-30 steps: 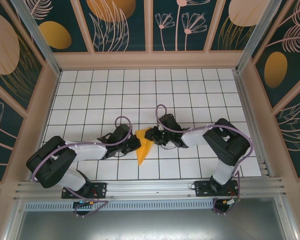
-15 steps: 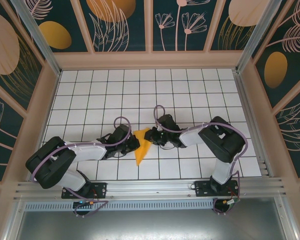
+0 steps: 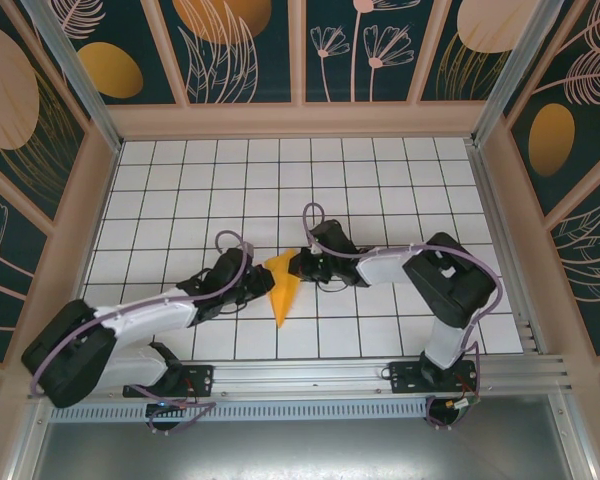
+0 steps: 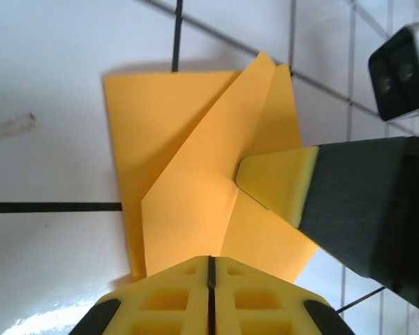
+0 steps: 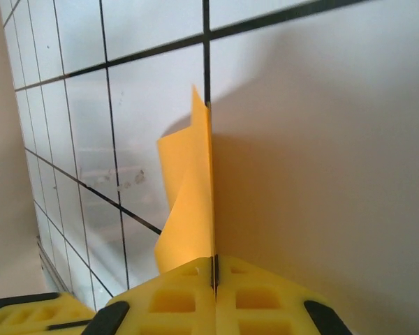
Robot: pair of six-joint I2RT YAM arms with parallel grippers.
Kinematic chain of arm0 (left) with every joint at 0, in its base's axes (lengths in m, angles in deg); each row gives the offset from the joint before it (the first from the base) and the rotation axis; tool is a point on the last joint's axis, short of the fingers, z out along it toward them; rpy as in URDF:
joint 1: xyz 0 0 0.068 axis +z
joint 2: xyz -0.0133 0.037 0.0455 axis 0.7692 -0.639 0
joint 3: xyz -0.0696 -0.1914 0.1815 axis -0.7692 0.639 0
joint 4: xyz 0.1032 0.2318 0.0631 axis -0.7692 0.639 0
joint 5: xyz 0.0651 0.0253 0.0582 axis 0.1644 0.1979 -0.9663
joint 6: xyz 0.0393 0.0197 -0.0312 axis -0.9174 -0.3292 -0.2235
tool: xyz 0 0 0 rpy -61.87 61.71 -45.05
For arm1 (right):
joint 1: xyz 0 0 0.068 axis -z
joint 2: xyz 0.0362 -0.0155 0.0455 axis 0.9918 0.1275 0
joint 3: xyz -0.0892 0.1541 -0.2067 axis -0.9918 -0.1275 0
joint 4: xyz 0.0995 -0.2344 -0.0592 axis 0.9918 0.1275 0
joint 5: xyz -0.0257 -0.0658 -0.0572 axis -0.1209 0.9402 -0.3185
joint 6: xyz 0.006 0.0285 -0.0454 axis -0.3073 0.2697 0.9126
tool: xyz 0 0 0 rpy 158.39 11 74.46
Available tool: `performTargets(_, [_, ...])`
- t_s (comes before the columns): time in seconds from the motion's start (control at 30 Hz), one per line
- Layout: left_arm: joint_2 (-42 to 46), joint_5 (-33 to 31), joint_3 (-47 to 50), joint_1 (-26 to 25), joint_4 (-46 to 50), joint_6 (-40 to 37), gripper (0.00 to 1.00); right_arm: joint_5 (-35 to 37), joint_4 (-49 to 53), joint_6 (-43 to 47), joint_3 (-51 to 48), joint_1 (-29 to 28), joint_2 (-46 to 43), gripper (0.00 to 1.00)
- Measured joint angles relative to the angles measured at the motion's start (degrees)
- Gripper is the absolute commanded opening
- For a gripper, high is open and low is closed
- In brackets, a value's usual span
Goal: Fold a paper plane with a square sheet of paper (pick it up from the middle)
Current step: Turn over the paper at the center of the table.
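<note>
While pinched, plane (image 3: 283, 292) amid open tiles (image 3: 230, 190).

Left wrist view: the paper plane (image 4: 188, 188) has its 6 o'clock edge hidden behind the left pincer (image 4: 209, 269), whose pressed-together fingers the frame cuts off. Its 4 o'clock corner lies under the right pincer (image 4: 272, 185). Right wrist view: the paper's lower end vanishes between closed fingers at 6 o'clock, and the worktop (image 5: 321, 174) at 3 o'clock is blurred.
</note>
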Motion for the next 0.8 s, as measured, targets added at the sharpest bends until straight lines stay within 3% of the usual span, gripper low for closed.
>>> performTargets(0.2, [13.1, -6.7, 1.3, 0.0, 4.6, 0.9, 0.16, 9.3, 18.4, 8.8, 8.6, 0.1, -8.3, 0.07])
performTargets(0.4, [20.9, -12.6, 2.8, 0.0, 9.6, 0.9, 0.18, 28.2, 42.3, 15.5, 24.5, -0.3, -13.1, 0.07])
performTargets(0.63, [26.2, -16.2, 6.1, 0.0, 13.7, 0.7, 0.20, 55.5, 73.8, 12.7, 45.9, -5.5, -4.2, 0.02])
performTargets(0.8, [30.1, -17.4, 7.7, 0.0, 15.0, 0.0, 0.21, 63.4, 86.0, 10.6, 50.1, -9.9, 7.5, 0.02])
